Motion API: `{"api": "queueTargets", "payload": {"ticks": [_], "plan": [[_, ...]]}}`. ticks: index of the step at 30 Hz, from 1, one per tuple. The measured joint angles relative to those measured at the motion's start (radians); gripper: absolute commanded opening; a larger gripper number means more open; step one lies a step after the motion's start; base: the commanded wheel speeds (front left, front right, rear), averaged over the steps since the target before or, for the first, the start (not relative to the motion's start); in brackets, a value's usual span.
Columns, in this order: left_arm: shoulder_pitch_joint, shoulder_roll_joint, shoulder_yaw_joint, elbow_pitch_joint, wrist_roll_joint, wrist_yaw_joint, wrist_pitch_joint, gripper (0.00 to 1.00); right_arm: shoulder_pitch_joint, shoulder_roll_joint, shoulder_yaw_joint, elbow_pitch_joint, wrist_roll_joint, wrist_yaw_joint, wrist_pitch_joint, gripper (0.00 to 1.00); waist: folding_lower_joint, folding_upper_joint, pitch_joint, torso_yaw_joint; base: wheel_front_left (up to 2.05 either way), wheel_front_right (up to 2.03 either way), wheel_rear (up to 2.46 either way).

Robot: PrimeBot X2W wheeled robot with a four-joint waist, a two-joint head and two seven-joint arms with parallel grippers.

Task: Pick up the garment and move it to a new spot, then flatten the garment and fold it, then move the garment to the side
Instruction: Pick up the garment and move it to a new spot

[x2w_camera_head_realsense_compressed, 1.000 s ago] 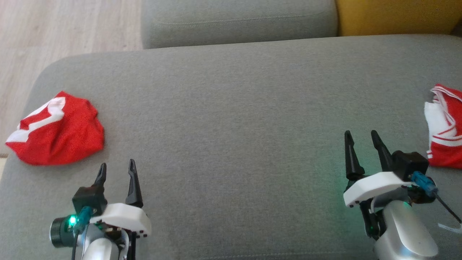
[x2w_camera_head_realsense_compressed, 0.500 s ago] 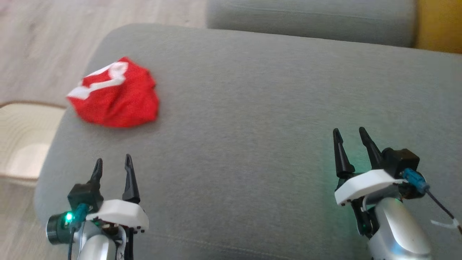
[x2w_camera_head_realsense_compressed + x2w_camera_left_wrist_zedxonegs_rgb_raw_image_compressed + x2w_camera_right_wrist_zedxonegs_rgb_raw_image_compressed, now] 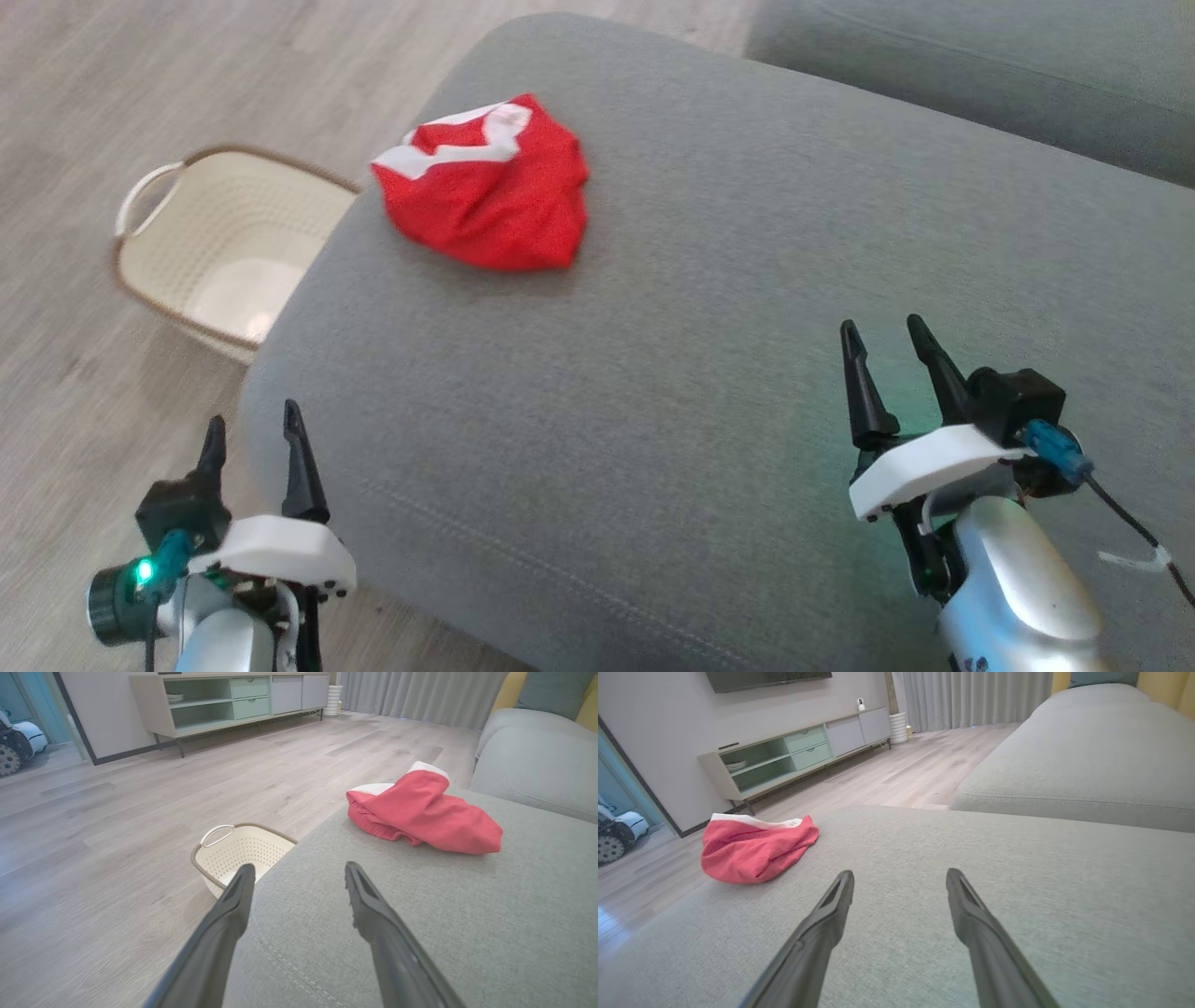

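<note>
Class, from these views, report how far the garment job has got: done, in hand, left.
Done: nothing visible; the red garment lies crumpled near a corner of the cushion. In hand: nothing; the left end effector and right end effector are open, empty, short of it. Left: pick up, move, flatten, fold, set aside.

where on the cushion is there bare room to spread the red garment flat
The wide stretch of cushion between the garment and the right gripper is bare. The far left corner is taken by the garment.
</note>
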Motion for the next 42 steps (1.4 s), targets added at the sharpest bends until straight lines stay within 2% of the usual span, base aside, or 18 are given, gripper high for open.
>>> {"api": "queueTargets", "payload": {"ticks": [7, 14, 23, 28, 33, 39, 42], "plan": [[0.007, -0.001, 0.03, 0.001, -0.014, 0.001, 0.0, 1.0, -0.004, 0.0, 0.02, 0.008, 0.0, 0.0, 0.0, 1.0, 0.0, 0.0, 0.015, 0.068, 0.0, 0.0, 0.0], [0.007, -0.002, 0.035, 0.01, -0.036, -0.002, 0.0, 1.0, -0.024, 0.0, 0.035, 0.017, 0.0, 0.0, 0.0, 1.0, 0.0, 0.0, 0.029, 0.058, 0.0, 0.0, 0.0], [-0.084, -0.006, 0.084, 0.084, -0.067, -0.069, 0.0, 1.0, -0.06, -0.001, 0.063, 0.006, -0.022, 0.0, 0.0, 1.0, 0.0, 0.0, 0.084, -0.011, 0.0, 0.0, 0.0], [-0.27, -0.002, 0.125, 0.181, -0.065, -0.155, 0.0, 1.0, -0.114, -0.002, 0.077, -0.02, -0.051, 0.0, 0.0, 1.0, 0.0, 0.0, 0.153, -0.07, 0.0, 0.0, 0.0], [-0.419, 0.026, 0.138, 0.271, -0.065, -0.209, 0.0, 1.0, -0.144, -0.004, 0.077, -0.062, -0.076, 0.0, 0.01, 1.0, 0.0, 0.0, 0.215, -0.122, 0.0, 0.0, 0.0], [-0.558, 0.069, 0.151, 0.405, -0.077, -0.244, -0.001, 1.0, -0.155, -0.007, 0.074, -0.114, -0.09, 0.0, 0.03, 1.0, 0.0, 0.0, 0.28, -0.188, 0.0, 0.0, 0.0], [-0.618, 0.092, 0.144, 0.484, -0.097, -0.248, -0.002, 1.0, -0.168, -0.008, 0.07, -0.133, -0.098, 0.0, 0.038, 1.0, 0.0001, -0.0001, 0.308, -0.218, 0.0, 0.0, 0.0]]}}
